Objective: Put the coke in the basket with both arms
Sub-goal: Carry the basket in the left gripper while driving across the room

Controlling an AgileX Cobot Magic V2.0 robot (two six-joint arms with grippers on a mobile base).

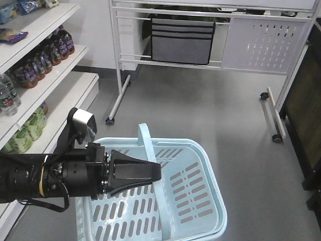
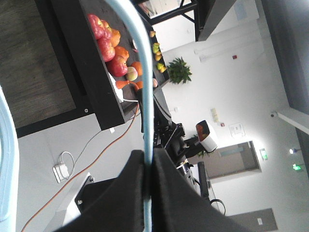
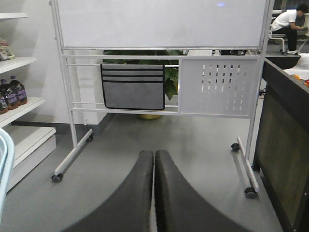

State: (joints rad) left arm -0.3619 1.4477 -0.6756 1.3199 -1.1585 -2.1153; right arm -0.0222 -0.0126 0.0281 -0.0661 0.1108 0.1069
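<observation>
In the front view, the left arm [image 1: 30,183] reaches in from the shelf side. Its left end effector [image 1: 156,172] sits right at the handle [image 1: 146,138] of the light-blue basket [image 1: 210,168]. The black tip meets the hoop about midway along, above the slotted inside. The basket stands beside white shelves [image 1: 55,83] stocked with dark bottles [image 1: 47,55], over grey floor [image 1: 210,110]. Whether it rests on that floor I cannot tell.

The left wrist view settles the grip. The two black fingers [image 2: 116,193] are clenched on the pale-blue handle, which runs out from between them with no gap on either side. Behind it is a dark stand [image 2: 91,72] carrying red and orange fruit [image 2: 111,46].

In the right wrist view, the right end effector [image 3: 154,155] is closed tight, fingertip against fingertip, grasping nothing. It points toward a wheeled whiteboard [image 3: 159,24] with a grey pouch [image 3: 134,87] hung below. A sliver of the basket's rim shows at the left edge.
</observation>
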